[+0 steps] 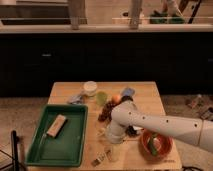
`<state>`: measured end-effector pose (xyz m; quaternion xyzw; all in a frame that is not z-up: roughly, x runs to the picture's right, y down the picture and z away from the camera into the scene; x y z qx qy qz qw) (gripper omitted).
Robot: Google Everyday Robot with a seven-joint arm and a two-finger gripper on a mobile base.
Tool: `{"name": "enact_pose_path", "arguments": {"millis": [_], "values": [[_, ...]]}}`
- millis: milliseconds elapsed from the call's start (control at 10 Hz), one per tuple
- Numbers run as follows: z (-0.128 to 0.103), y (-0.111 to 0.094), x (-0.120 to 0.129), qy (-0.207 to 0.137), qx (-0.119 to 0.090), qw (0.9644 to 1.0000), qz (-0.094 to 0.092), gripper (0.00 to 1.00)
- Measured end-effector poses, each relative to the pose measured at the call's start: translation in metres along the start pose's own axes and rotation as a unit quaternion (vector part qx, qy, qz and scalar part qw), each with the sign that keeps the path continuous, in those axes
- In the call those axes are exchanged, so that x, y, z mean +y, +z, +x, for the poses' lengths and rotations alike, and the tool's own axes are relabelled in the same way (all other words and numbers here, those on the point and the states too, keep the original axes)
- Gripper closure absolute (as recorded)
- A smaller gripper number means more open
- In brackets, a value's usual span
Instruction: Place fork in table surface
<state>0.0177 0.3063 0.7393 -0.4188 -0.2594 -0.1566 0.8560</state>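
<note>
My gripper (103, 154) hangs from the white arm (150, 122) that reaches in from the right. It is low over the front of the light tan table surface (150, 95), just right of the green tray (35, 150). A small slim pale piece (98, 160) at the gripper's tip looks like the fork. I cannot tell whether it is held or lying on the wood.
A tan block (56, 125) lies in the tray. At the back stand a white cup (90, 87), a green cup (102, 97), an orange fruit (116, 98) and a blue item (128, 92). A red bowl (156, 144) sits front right. Dark cabinets stand behind.
</note>
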Motion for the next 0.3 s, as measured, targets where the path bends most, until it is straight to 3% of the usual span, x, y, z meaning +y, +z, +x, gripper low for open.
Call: {"name": "enact_pose_path", "arguments": {"millis": [300], "values": [[0.008, -0.020, -0.002, 0.003, 0.008, 0.9999, 0.006, 0.20]]}}
